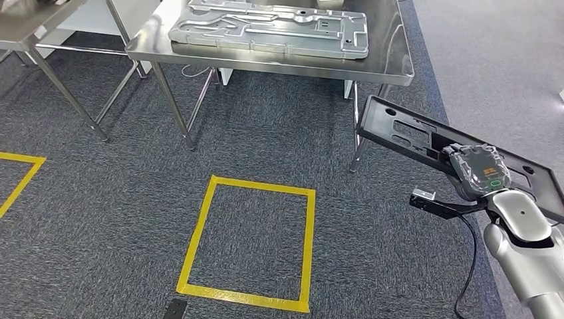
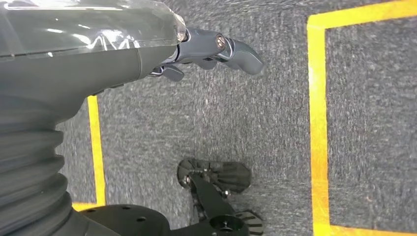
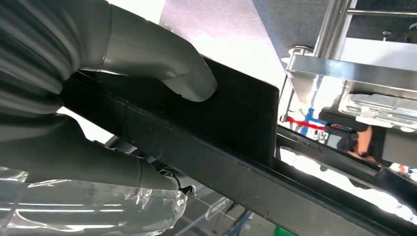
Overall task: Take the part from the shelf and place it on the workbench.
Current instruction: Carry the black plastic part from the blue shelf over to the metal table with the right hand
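Observation:
A long flat black part [image 1: 412,136] with cut-out slots hangs in the air at the right, tilted, its far end near the workbench leg. My right hand [image 1: 480,171] grips it around the middle. In the right wrist view the thumb [image 3: 187,78] presses on the black part [image 3: 236,118] with the fingers wrapped under it. The steel workbench [image 1: 392,63] stands ahead, with a large silver cast plate [image 1: 269,28] lying on it. My left hand [image 2: 211,49] hangs over the grey carpet, fingers loosely curled and holding nothing.
A yellow tape square [image 1: 249,242] is marked on the carpet in front of me, with another tape corner [image 1: 20,174] at the left. A second steel table [image 1: 33,26] stands at the far left. The workbench legs [image 1: 174,106] reach the floor ahead.

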Controlling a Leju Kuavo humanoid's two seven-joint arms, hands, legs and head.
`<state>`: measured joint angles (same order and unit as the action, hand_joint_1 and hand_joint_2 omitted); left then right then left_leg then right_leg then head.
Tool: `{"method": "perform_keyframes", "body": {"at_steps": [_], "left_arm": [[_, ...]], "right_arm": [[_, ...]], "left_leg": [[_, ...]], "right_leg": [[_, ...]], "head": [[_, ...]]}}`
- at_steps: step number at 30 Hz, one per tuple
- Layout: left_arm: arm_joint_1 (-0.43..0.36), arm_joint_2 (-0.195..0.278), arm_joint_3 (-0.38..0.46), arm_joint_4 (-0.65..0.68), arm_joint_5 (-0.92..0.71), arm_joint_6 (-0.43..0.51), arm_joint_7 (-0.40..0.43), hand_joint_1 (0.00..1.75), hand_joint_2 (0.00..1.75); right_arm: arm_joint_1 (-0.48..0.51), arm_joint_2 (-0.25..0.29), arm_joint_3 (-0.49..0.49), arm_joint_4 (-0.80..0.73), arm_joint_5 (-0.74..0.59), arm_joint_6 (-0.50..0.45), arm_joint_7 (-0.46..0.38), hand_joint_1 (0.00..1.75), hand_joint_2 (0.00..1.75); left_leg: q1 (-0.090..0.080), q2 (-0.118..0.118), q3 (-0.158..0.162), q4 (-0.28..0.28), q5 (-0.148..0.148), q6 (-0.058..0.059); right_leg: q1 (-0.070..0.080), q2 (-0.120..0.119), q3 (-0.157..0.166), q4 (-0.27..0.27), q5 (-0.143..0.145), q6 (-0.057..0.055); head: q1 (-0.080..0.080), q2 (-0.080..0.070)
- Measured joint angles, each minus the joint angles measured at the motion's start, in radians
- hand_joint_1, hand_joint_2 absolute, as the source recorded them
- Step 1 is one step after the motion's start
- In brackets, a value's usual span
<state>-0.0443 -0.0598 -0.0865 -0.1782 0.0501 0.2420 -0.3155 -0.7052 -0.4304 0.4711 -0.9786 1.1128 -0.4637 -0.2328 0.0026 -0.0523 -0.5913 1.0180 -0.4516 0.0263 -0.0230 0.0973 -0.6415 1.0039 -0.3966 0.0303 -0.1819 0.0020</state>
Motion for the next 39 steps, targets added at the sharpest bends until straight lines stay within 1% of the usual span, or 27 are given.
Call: {"method": "perform_keyframes", "body": {"at_steps": [7,9,11,12,13,14,15,16,17,18,19,20,21,22,23,24,25,26,27,28,31,34,36,38,39], "left_arm": [[0.003,0.000,0.027,0.000,0.013,0.002,-0.008,0.00,1.75],[0.002,0.000,0.032,0.000,0.021,-0.007,-0.007,0.00,1.75],[0.002,0.000,0.037,0.000,0.027,-0.013,-0.010,0.00,1.75],[0.002,0.000,0.039,0.000,0.026,-0.014,-0.011,0.00,1.75],[0.002,0.000,0.040,0.000,0.025,-0.014,-0.011,0.00,1.75],[0.002,-0.001,0.041,0.000,0.024,-0.014,-0.012,0.00,1.75],[0.003,-0.001,0.042,0.000,0.022,-0.014,-0.012,0.00,1.75],[0.004,-0.001,0.042,0.000,0.020,-0.015,-0.011,0.00,1.75],[0.005,-0.001,0.042,0.000,0.019,-0.015,-0.010,0.00,1.75],[0.005,-0.001,0.042,0.000,0.017,-0.016,-0.008,0.00,1.75],[0.006,-0.001,0.042,0.000,0.015,-0.018,-0.004,0.00,1.75],[0.005,-0.001,0.042,0.000,0.011,-0.019,0.001,0.00,1.75],[0.004,-0.001,0.042,0.000,0.008,-0.019,0.008,0.00,1.75],[0.002,-0.001,0.042,0.000,0.006,-0.019,0.014,0.00,1.75],[-0.002,0.000,0.042,0.000,0.005,-0.018,0.020,0.00,1.75],[-0.005,0.002,0.043,0.000,0.005,-0.018,0.024,0.00,1.75],[-0.009,0.003,0.043,0.000,0.005,-0.017,0.028,0.00,1.75],[-0.011,0.004,0.043,0.000,0.005,-0.016,0.031,0.00,1.75],[-0.011,0.004,0.043,0.000,0.005,-0.017,0.034,0.00,1.75],[-0.010,0.004,0.043,0.000,0.005,-0.017,0.035,0.00,1.75],[-0.008,0.004,0.043,0.000,0.005,-0.018,0.037,0.00,1.75],[-0.008,0.004,0.044,0.000,0.005,-0.018,0.037,0.00,1.75],[-0.008,0.004,0.045,0.000,0.005,-0.018,0.037,0.00,1.75],[-0.009,0.004,0.045,0.000,0.005,-0.018,0.037,0.00,1.75],[-0.009,0.004,0.045,0.000,0.005,-0.017,0.037,0.00,1.75]], "right_arm": [[0.000,0.018,-0.001,0.011,0.017,-0.015,-0.011,1.75,1.75],[-0.002,0.023,-0.001,0.016,0.019,-0.017,-0.014,1.75,1.75],[-0.008,0.029,-0.001,0.022,0.023,-0.018,-0.017,1.75,1.75],[-0.015,0.031,-0.001,0.025,0.028,-0.014,-0.018,1.75,1.75],[-0.026,0.032,-0.001,0.027,0.034,-0.005,-0.017,1.75,1.75],[-0.043,0.033,-0.001,0.029,0.040,0.011,-0.014,1.75,1.75],[-0.068,0.033,-0.001,0.032,0.046,0.035,-0.008,1.75,1.75],[-0.101,0.034,0.000,0.035,0.052,0.064,-0.001,1.75,1.75],[-0.140,0.035,0.001,0.041,0.062,0.099,0.005,1.75,1.75],[-0.185,0.036,0.005,0.050,0.073,0.138,0.011,1.75,1.75],[-0.232,0.039,0.010,0.062,0.084,0.175,0.016,1.75,1.75],[-0.282,0.045,0.018,0.078,0.094,0.211,0.018,1.75,1.75],[-0.333,0.053,0.028,0.096,0.102,0.241,0.019,1.75,1.75],[-0.383,0.064,0.038,0.116,0.109,0.265,0.020,1.75,1.75],[-0.431,0.076,0.049,0.138,0.114,0.282,0.020,1.75,1.75],[-0.476,0.089,0.061,0.159,0.118,0.293,0.021,1.75,1.75],[-0.513,0.102,0.072,0.178,0.121,0.300,0.022,1.75,1.75],[-0.539,0.114,0.081,0.194,0.123,0.303,0.023,1.75,1.75],[-0.557,0.125,0.090,0.210,0.123,0.303,0.024,1.75,1.75],[-0.567,0.134,0.096,0.222,0.123,0.303,0.025,1.75,1.75],[-0.583,0.151,0.110,0.252,0.119,0.295,0.025,1.75,1.75],[-0.594,0.157,0.120,0.275,0.114,0.286,0.021,1.75,1.75],[-0.603,0.159,0.125,0.290,0.112,0.283,0.019,1.75,1.75],[-0.608,0.160,0.128,0.300,0.109,0.281,0.017,1.75,1.75],[-0.608,0.160,0.129,0.304,0.108,0.278,0.016,1.75,1.75]], "left_leg": [[0.001,-0.001,0.000,-0.001,0.001,-0.002],[-0.003,0.000,-0.001,0.001,-0.001,0.003],[-0.006,0.001,-0.002,-0.003,-0.004,0.013],[-0.004,0.003,0.004,-0.010,-0.005,0.018],[-0.001,0.006,0.010,-0.017,-0.003,0.022],[0.001,0.010,0.019,-0.021,-0.001,0.026],[0.002,0.016,0.026,-0.023,0.003,0.027],[0.002,0.023,0.028,-0.023,0.005,0.027],[0.002,0.029,0.029,-0.022,0.005,0.026],[0.003,0.036,0.029,-0.021,0.004,0.023],[0.006,0.041,0.030,-0.020,0.002,0.019],[0.010,0.045,0.031,-0.018,-0.002,0.013],[0.016,0.049,0.033,-0.014,-0.007,0.005],[0.023,0.052,0.036,-0.008,-0.014,-0.006],[0.028,0.054,0.036,-0.001,-0.021,-0.018],[0.030,0.056,0.033,0.006,-0.028,-0.029],[0.030,0.058,0.031,0.010,-0.033,-0.040],[0.029,0.059,0.029,0.012,-0.037,-0.049],[0.029,0.059,0.029,0.012,-0.040,-0.053],[0.029,0.059,0.032,0.009,-0.040,-0.052],[0.030,0.059,0.039,-0.005,-0.035,-0.043],[0.029,0.061,0.045,-0.019,-0.034,-0.042],[0.030,0.063,0.047,-0.022,-0.034,-0.042],[0.031,0.064,0.047,-0.023,-0.033,-0.043],[0.031,0.064,0.048,-0.023,-0.033,-0.045]], "right_leg": [[0.001,-0.002,-0.002,0.003,0.000,0.000],[-0.003,-0.001,-0.001,0.000,0.001,0.004],[-0.006,0.001,0.000,0.004,0.009,0.011],[-0.004,0.001,-0.001,0.011,0.013,0.014],[-0.002,-0.011,-0.004,0.021,0.013,0.016],[0.000,-0.029,-0.011,0.039,0.002,0.016],[0.000,-0.049,-0.027,0.070,-0.022,0.017],[-0.001,-0.070,-0.052,0.119,-0.053,0.019],[-0.003,-0.081,-0.084,0.181,-0.085,0.022],[-0.006,-0.085,-0.115,0.239,-0.109,0.027],[-0.011,-0.088,-0.135,0.273,-0.117,0.031],[-0.016,-0.090,-0.138,0.272,-0.105,0.035],[-0.022,-0.093,-0.121,0.234,-0.075,0.041],[-0.029,-0.096,-0.091,0.167,-0.037,0.048],[-0.031,-0.097,-0.065,0.106,-0.015,0.055],[-0.030,-0.098,-0.046,0.063,-0.006,0.052],[-0.028,-0.097,-0.039,0.042,-0.005,0.042],[-0.024,-0.097,-0.039,0.044,-0.011,0.027],[-0.024,-0.098,-0.039,0.045,-0.007,0.012],[-0.024,-0.097,-0.039,0.045,-0.001,0.006],[-0.024,-0.095,-0.041,0.045,-0.002,-0.002],[-0.021,-0.095,-0.041,0.045,-0.005,-0.014],[-0.019,-0.093,-0.041,0.045,-0.006,-0.018],[-0.017,-0.092,-0.040,0.045,-0.007,-0.019],[-0.016,-0.092,-0.040,0.045,-0.007,-0.019]], "head": [[0.000,0.000],[0.000,0.000],[0.000,0.000],[0.000,0.000],[0.000,0.000],[0.000,0.000],[0.000,0.000],[0.000,0.000],[0.000,0.000],[0.000,0.000],[0.000,0.000],[0.000,0.000],[0.000,0.000],[0.000,0.000],[0.001,0.000],[0.001,0.000],[0.001,0.000],[0.001,0.000],[0.001,0.000],[0.000,0.000],[0.000,0.000],[0.000,0.000],[0.000,0.000],[0.000,0.000],[0.000,0.000]]}}
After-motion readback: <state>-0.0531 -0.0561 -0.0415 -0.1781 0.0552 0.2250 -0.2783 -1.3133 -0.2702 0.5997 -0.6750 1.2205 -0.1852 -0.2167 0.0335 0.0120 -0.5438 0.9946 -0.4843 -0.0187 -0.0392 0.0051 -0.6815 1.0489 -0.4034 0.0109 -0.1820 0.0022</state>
